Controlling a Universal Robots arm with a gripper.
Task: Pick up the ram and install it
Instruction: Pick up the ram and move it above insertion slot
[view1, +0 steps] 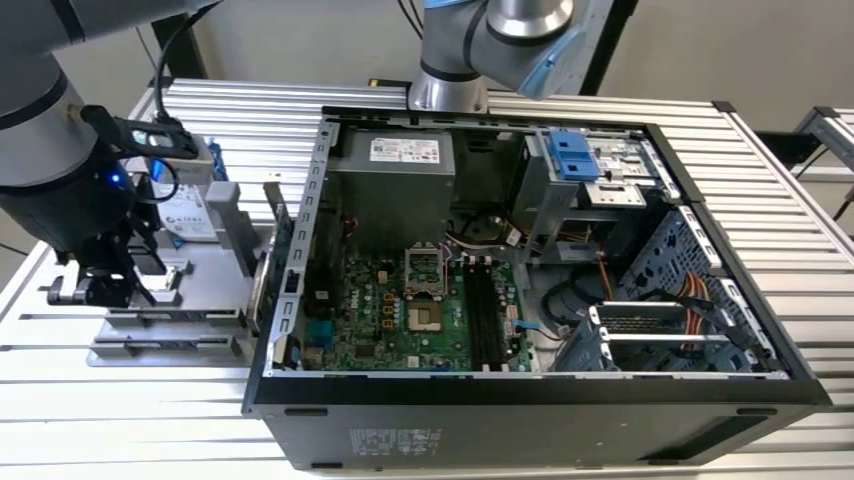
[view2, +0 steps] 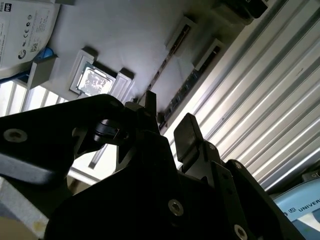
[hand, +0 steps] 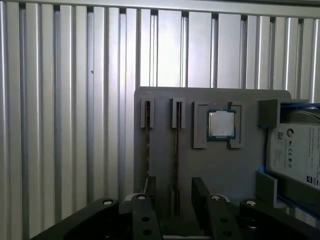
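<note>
Ram (hand: 176, 150) stood on edge in a slot of the gray tray (hand: 225, 165) on the ribbed counter (hand: 60, 125), just beside a second stick (hand: 147, 150). We saw the claw (hand: 175, 182) released, its fingers (hand: 200, 186) apart on either side of that ram. A processor (hand: 221, 124) sat nearby.

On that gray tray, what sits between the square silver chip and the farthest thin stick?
A second ram stick, standing on edge in its slot, between the processor chip and the outer ram stick, in the first wrist view.
</note>
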